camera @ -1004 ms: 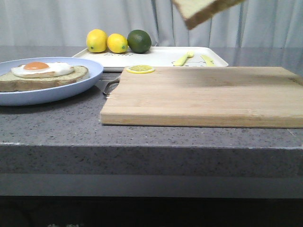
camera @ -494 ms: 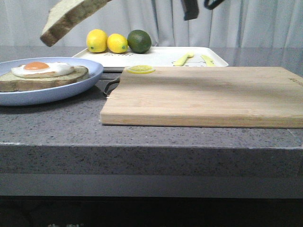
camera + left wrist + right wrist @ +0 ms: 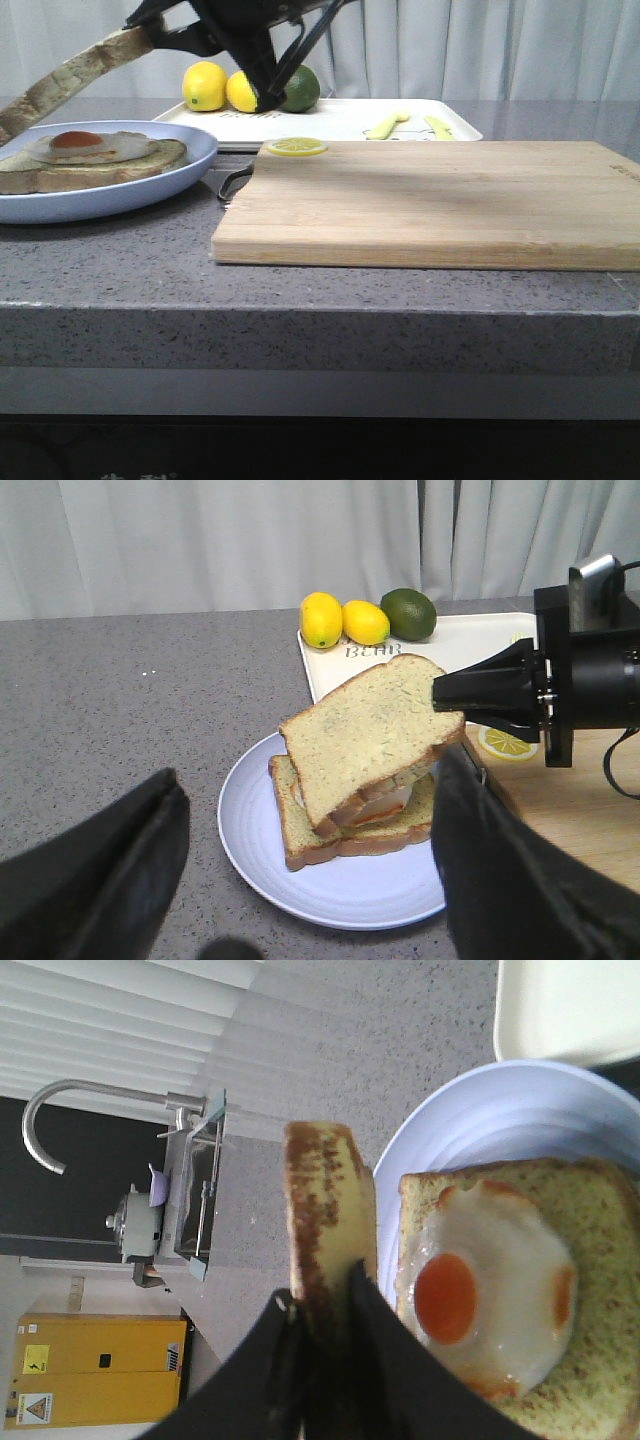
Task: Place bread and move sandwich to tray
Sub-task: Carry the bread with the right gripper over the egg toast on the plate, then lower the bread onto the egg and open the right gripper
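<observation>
My right gripper (image 3: 150, 25) is shut on the bread (image 3: 70, 75), a plain brown-crusted slice held tilted, its low end over the far left of the plate. The sandwich (image 3: 95, 160), a slice topped with a fried egg, lies on the light blue plate (image 3: 150, 185). The left wrist view shows the bread (image 3: 375, 730) hanging just above the sandwich (image 3: 345, 835), held at one corner by the right gripper (image 3: 470, 695). My left gripper (image 3: 305, 780) stands open, empty, short of the plate (image 3: 330, 900). The white tray (image 3: 340, 120) sits at the back.
A wooden cutting board (image 3: 430, 200) fills the middle and right, with a lemon slice (image 3: 295, 147) on its far left corner. Two lemons (image 3: 205, 85) and a lime (image 3: 300, 90) stand on the tray's left end, yellow utensils (image 3: 385, 125) further right.
The bread has travelled from the upper right to the left and down, now tilted over the plate. The right arm has come into the front view.
</observation>
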`<state>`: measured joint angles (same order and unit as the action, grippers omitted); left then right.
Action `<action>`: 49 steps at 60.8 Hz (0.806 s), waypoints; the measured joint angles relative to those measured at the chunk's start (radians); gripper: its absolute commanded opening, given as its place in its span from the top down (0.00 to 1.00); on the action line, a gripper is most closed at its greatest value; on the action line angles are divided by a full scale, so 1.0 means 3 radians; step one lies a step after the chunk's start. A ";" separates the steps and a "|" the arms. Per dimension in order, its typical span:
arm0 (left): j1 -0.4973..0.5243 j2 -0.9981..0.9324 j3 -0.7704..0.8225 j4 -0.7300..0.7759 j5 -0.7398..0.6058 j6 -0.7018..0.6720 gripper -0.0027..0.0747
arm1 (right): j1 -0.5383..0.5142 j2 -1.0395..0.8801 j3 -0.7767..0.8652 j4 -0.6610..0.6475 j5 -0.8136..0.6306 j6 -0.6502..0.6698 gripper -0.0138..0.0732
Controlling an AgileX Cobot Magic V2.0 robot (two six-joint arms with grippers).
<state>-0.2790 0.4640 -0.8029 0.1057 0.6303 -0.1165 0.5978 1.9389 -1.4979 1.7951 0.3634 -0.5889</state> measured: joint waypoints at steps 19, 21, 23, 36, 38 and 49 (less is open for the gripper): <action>0.0000 0.0000 0.0062 0.0000 0.0013 0.0004 0.33 | 0.0120 0.0225 -0.0205 0.0020 -0.0232 0.0127 0.69; 0.0000 0.0000 0.0062 0.0000 0.0013 0.0004 0.33 | 0.0120 0.0240 -0.0211 0.0025 -0.0236 0.0127 0.69; 0.0000 0.0000 0.0066 0.0000 0.0013 0.0004 0.33 | 0.0120 0.0247 -0.0207 0.0026 -0.0236 0.0127 0.69; 0.0000 0.0000 0.0066 0.0000 0.0013 0.0004 0.33 | 0.0120 0.0247 -0.0207 -0.0110 -0.0225 0.0063 0.57; 0.0000 0.0000 0.0066 0.0000 0.0013 0.0004 0.33 | 0.0120 0.0247 -0.0207 -0.0174 -0.0216 0.0057 0.53; 0.0000 0.0000 0.0066 0.0000 0.0013 0.0004 0.33 | 0.0100 0.0247 -0.0213 -0.0529 -0.0069 0.0057 0.35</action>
<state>-0.2790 0.4640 -0.7830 0.1057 0.6341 -0.1151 0.6278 2.0130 -1.5617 1.6363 0.3426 -0.5719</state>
